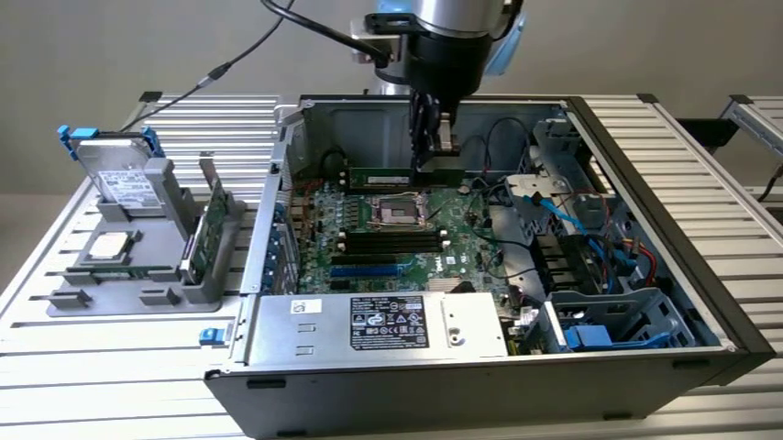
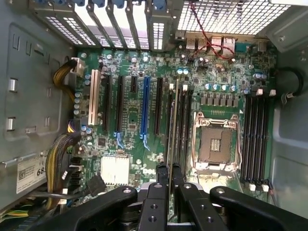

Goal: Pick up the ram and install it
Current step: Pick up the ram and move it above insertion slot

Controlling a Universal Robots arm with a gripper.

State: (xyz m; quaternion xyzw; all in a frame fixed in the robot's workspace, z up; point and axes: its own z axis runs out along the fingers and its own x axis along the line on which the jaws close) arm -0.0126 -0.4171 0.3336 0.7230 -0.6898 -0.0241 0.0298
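The claw [image 1: 431, 163] is closed down narrow on the ram [image 1: 385, 176], pinching the thin green stick near its middle so that its length reaches toward both the exterior view's left and right. The stick hangs level and on edge inside the open case [image 1: 685, 275], above the middle of the board [image 1: 459, 234].

In the wrist view the fingers [image 2: 161, 169] clamp the ram [image 2: 173, 125] from both flat sides. It shows edge-on as a thin line, running in line with the bank of black slots [image 2: 182, 120] beside the socket [image 2: 215, 144], on the side toward the long card slots. Whether its lower edge touches a slot I cannot tell.

A bundle of cables [image 1: 575, 220] crowds the exterior view's right of the board. The power box [image 1: 380, 325] closes off the near side. The space straight above the socket [image 1: 398, 213] and slots [image 1: 391, 240] is open. A tray [image 1: 116, 284] of other parts sits outside the case, well apart.
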